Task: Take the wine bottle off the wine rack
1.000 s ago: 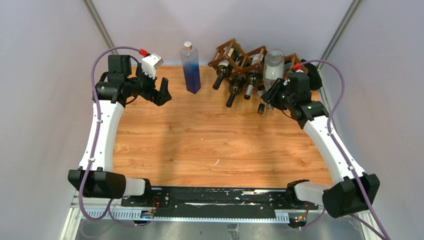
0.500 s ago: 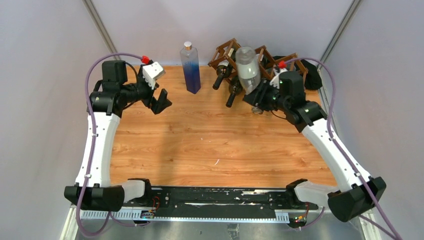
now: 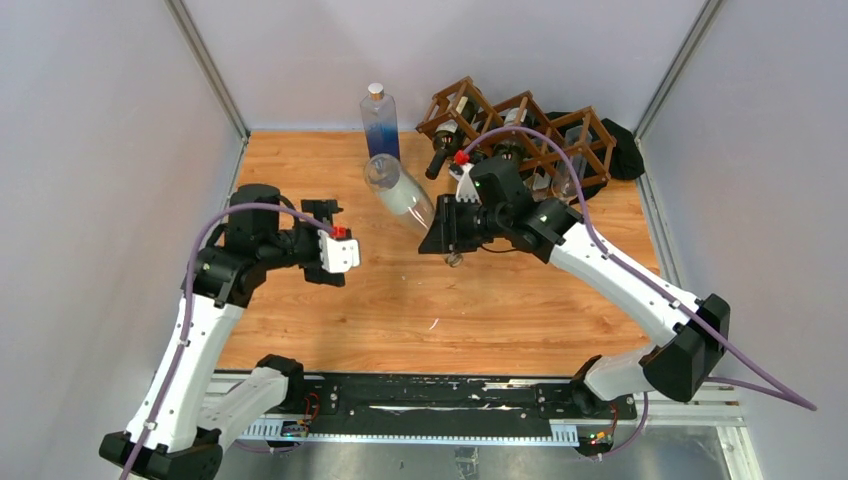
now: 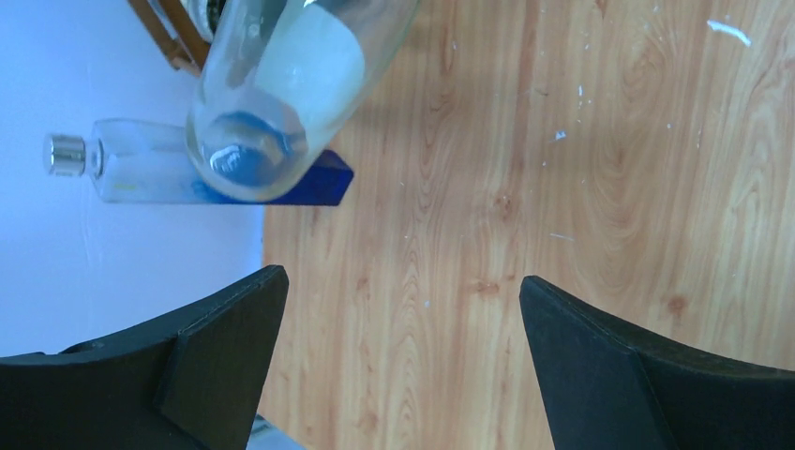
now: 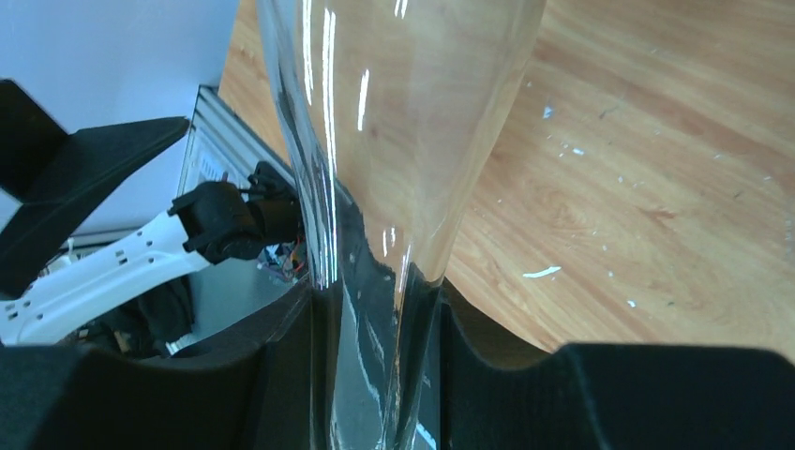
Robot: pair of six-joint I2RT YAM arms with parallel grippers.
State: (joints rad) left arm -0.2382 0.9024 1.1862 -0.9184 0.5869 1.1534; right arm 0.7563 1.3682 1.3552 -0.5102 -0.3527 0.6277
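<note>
Wine bottle [image 3: 400, 193]: clear glass, white label, off the rack. It sits mid-frame in the top view, tilted, with its base toward the upper left and its neck toward the lower right.

Nearest is the left gripper [image 4: 401, 279], left of centre in the top view. Its jaws are spread wide, it holds nothing, and it faces the bottle's base.

The right gripper [image 3: 445, 236] is at centre frame, clamped on the bottle's neck. Its wrist view shows the glass wedged between both fingers.

Further back, the blue bottle [image 3: 380, 125] stands upright just behind the clear bottle's base. The wine rack [image 3: 590, 120] is at the upper right, with dark bottles [image 3: 440, 160] in its cells.

Step in hand, by my read: bring the bottle to the left gripper, which takes hold of its base end.

To do it well:
- Hold the neck grip firm, since glass is slick and the heavy end hangs far from the fingers.
- Swing the base clear of the blue bottle.
- Wait for the left gripper's hold before letting go.
- The left gripper should close on the base end.
</note>
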